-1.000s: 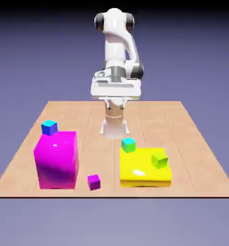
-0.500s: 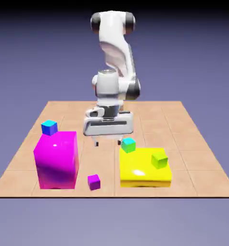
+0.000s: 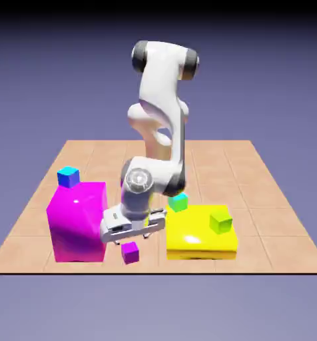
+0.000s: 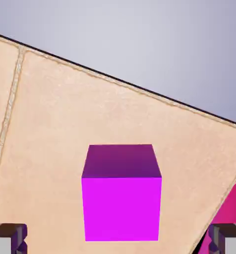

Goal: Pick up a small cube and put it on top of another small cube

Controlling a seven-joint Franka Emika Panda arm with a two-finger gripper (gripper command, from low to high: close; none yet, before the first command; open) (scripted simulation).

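Note:
The small cube (image 3: 130, 252) is tiny, glossy and purple-magenta. It rests on the tan table near the front edge, just right of the large magenta block (image 3: 78, 223). My gripper (image 3: 130, 240) hangs directly above it, open, with a finger on either side and nothing held. In the hand view the small cube (image 4: 121, 193) fills the lower middle, centred between the two grey fingertips (image 4: 8, 238) of the open gripper (image 4: 118, 246). Other small cubes are a blue one (image 3: 68, 176) on the magenta block, a teal one (image 3: 178, 200), and a green one (image 3: 220, 220).
The large magenta block (image 4: 234, 208) stands close beside the right fingertip in the hand view. A flat yellow block (image 3: 201, 236) carries the green cube at the exterior view's right. The table's front edge (image 4: 140, 89) runs just beyond the purple cube.
The arm has swung down and forward from near the base to just above the purple cube. The jaws have widened to fully open.

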